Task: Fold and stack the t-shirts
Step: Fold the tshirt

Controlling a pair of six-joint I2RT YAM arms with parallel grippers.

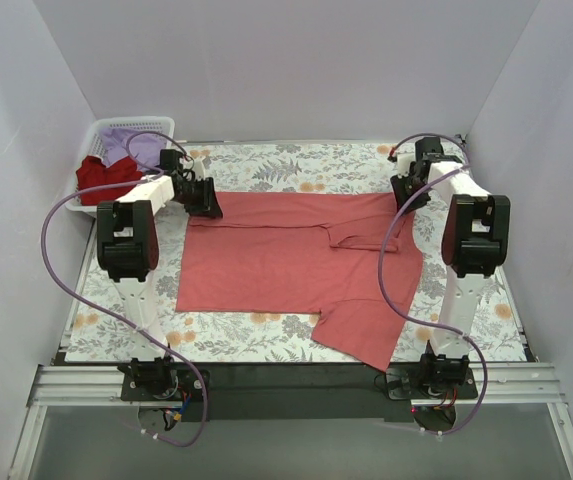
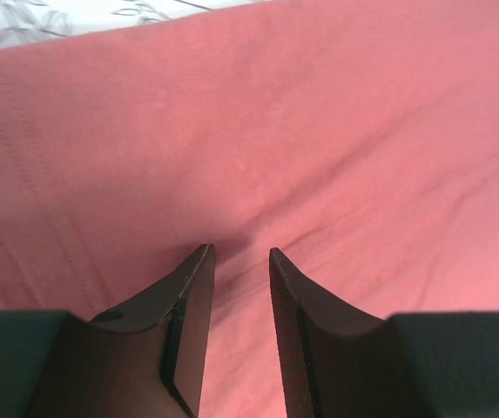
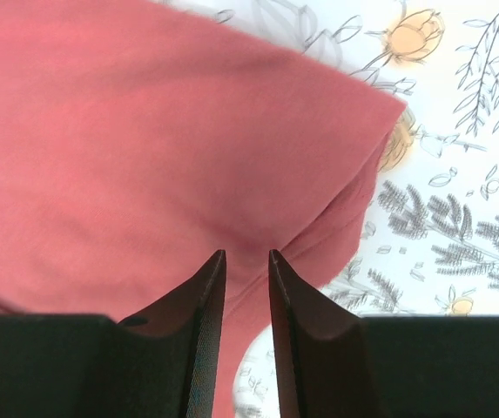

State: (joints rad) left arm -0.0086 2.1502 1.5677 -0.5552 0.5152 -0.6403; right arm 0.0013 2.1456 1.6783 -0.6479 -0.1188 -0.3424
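Observation:
The large coral-red t-shirt [image 1: 286,255] lies spread on the floral cloth, with one sleeve folded in at the middle right and another sticking out at the near right. My left gripper [image 1: 206,200] is at its far left corner, jaws nearly together on the fabric [image 2: 240,252]. My right gripper [image 1: 403,195] is at the far right corner, jaws nearly together on the shirt's edge [image 3: 246,252]. The fabric lies loose beneath both pairs of tips. The darker red t-shirt [image 1: 101,175] and the lavender t-shirt [image 1: 131,145] lie crumpled in the basket.
The white lattice basket [image 1: 94,135] stands at the far left corner. The grey-and-orange floral cloth [image 1: 296,160] covers the table. White walls close in on the left, right and back. A black strip and metal rail run along the near edge.

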